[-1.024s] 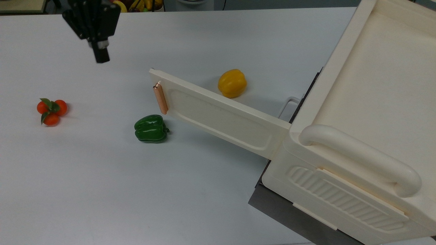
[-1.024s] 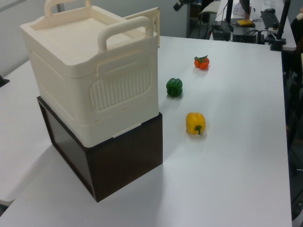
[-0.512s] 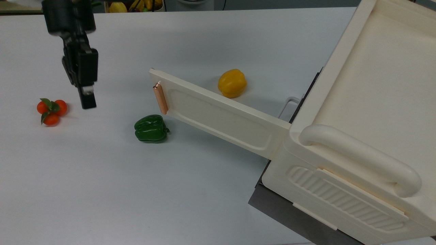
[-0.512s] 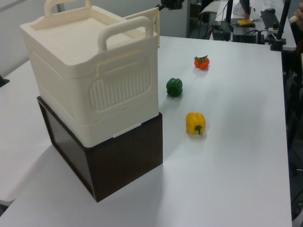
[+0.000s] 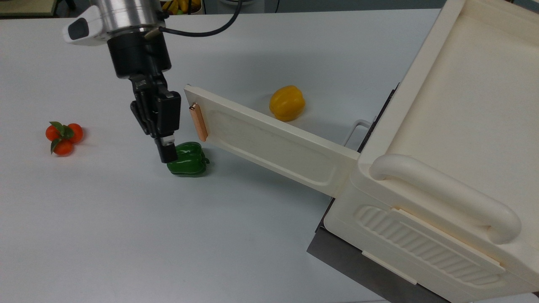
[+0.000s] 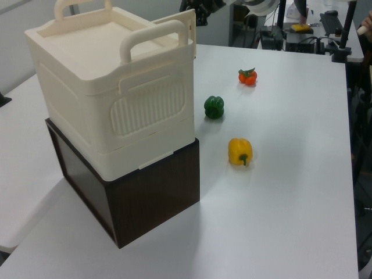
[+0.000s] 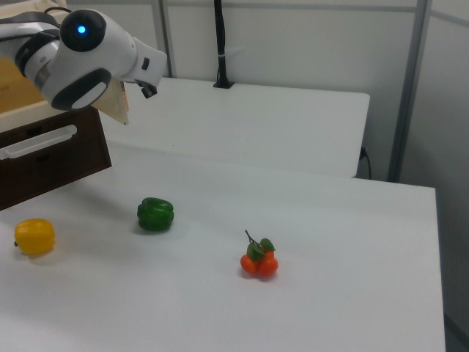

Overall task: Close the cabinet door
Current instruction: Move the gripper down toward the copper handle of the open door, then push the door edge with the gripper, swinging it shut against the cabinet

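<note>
partly hidden green pepper (image 5: 189, 159) behind hand (image 5: 167, 155); hand's spread unclear; cabinet door (image 5: 269, 141) swung open.

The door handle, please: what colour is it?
Copper-coloured; the handle on the cream door shows best in the top view.

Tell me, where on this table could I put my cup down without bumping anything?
The widest bare stretch of the white table lies in the top view's lower left, below the green pepper and the tomatoes. It is crowded around the open cabinet door, where the tool, green pepper and yellow pepper sit close.
</note>
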